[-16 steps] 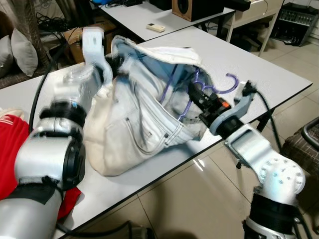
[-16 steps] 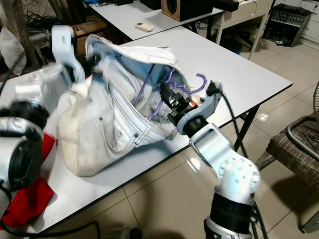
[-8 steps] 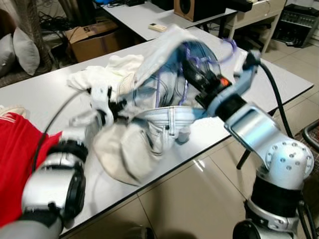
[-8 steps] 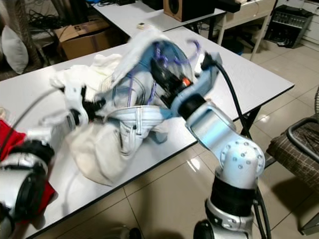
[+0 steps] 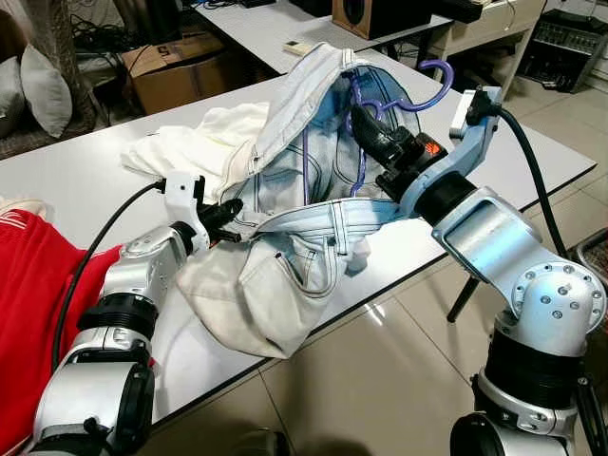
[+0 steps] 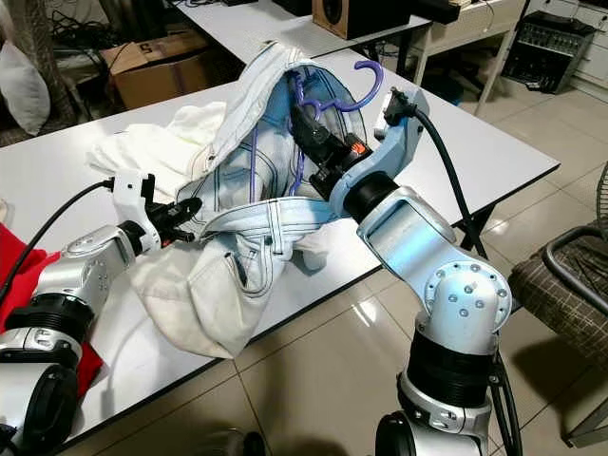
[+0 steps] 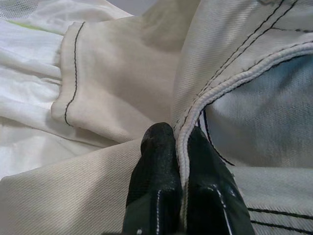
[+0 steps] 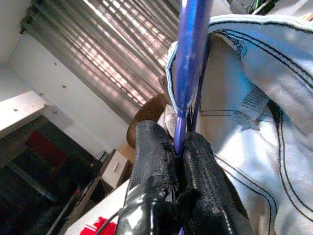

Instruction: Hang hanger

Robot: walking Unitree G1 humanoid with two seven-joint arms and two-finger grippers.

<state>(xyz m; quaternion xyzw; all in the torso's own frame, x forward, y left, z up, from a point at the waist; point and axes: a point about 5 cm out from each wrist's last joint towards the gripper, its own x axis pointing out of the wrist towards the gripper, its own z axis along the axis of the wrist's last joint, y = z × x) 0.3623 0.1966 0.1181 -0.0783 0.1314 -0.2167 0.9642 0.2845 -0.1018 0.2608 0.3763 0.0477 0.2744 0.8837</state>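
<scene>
Right tool: I had it clamped on the purple hanger, lifted above the tabletop.
Left tool: I had it pinching the jeans waistband.

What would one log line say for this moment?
right end effector: shut on hanger, lifted | left end effector: shut on jeans waistband | jeans partly on table

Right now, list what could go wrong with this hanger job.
1. The right claw pinches only a thin bar of the purple hanger; it might twist or slip.
2. The left claw grips just the jeans seam; pulling could drag the white cloth along the table.
</scene>
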